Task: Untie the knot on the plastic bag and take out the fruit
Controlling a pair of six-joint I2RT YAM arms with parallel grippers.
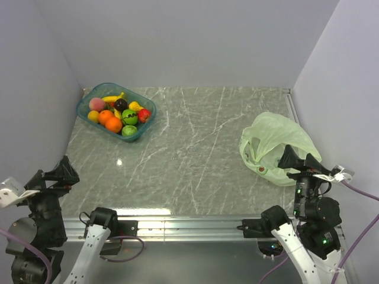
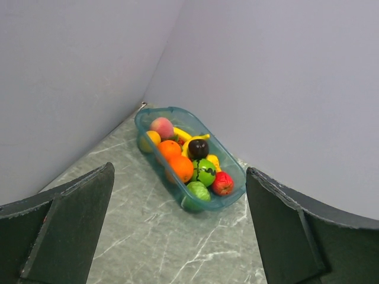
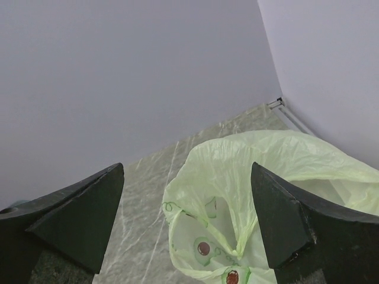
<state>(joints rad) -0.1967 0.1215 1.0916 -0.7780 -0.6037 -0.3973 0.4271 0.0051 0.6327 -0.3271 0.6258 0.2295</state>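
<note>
Marble table [image 1: 195, 160] — fruit [image 1: 118, 113] fills teal tray [image 1: 148, 123]; plastic bag [image 1: 278, 135] slumps apart.

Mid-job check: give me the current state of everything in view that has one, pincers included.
Left pincer: open, holding nothing.
Right pincer: open, holding nothing, close to the bag.
Plastic bag: lying slack, mouth open, handles apparently untied.
Tray: upright, full of fruit.
</note>
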